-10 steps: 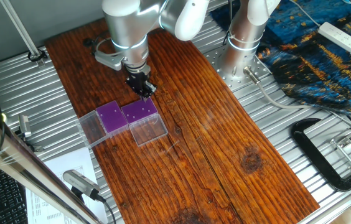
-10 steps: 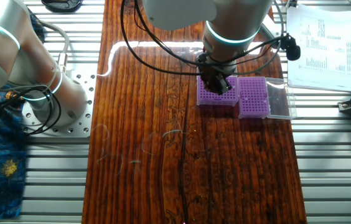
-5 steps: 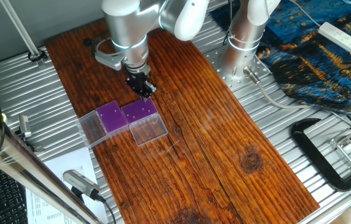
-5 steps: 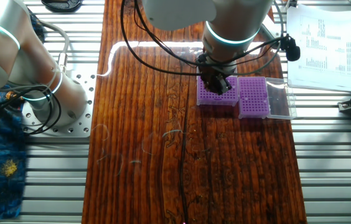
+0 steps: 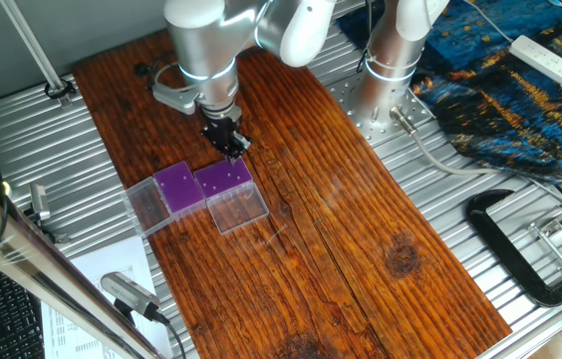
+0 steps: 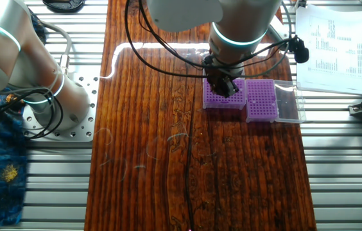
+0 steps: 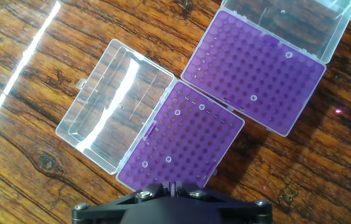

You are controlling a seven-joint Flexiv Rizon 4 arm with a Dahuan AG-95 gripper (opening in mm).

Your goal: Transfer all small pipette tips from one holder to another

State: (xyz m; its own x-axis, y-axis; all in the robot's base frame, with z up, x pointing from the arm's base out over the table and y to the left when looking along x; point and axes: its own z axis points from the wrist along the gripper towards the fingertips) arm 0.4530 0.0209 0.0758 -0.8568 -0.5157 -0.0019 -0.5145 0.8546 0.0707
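Purple perforated tops mark the two holders on the dark wooden board [image 5: 361, 219], side by side and just touching at a corner in the hand view. In that view the nearer holder [image 7: 182, 140] lies at the centre with its clear lid [image 7: 116, 106] folded flat out toward 10 o'clock, and the second holder [image 7: 256, 71] sits toward 1 o'clock, its own lid [image 7: 287, 18] opened out at the top edge. The small pipette tips show as pale rings in the holes: four on the nearer rack (one of them at [image 7: 177, 112]), and at least two on the farther rack [image 7: 253, 98].

From one fixed view the gripper [image 5: 229, 145] hangs over the far edge of the right-hand holder [image 5: 224, 180], at about 12 o'clock from it, while the left-hand holder [image 5: 177, 187] stands just beside at 9 o'clock. In the other fixed view the gripper [image 6: 224, 87] covers part of one rack [image 6: 214, 97], with the other rack [image 6: 261, 99] at 3 o'clock.

Only the black base of the fingers [image 7: 169, 188] reaches into the bottom of the hand view; they look drawn close together, but I cannot tell whether a tip sits between them.
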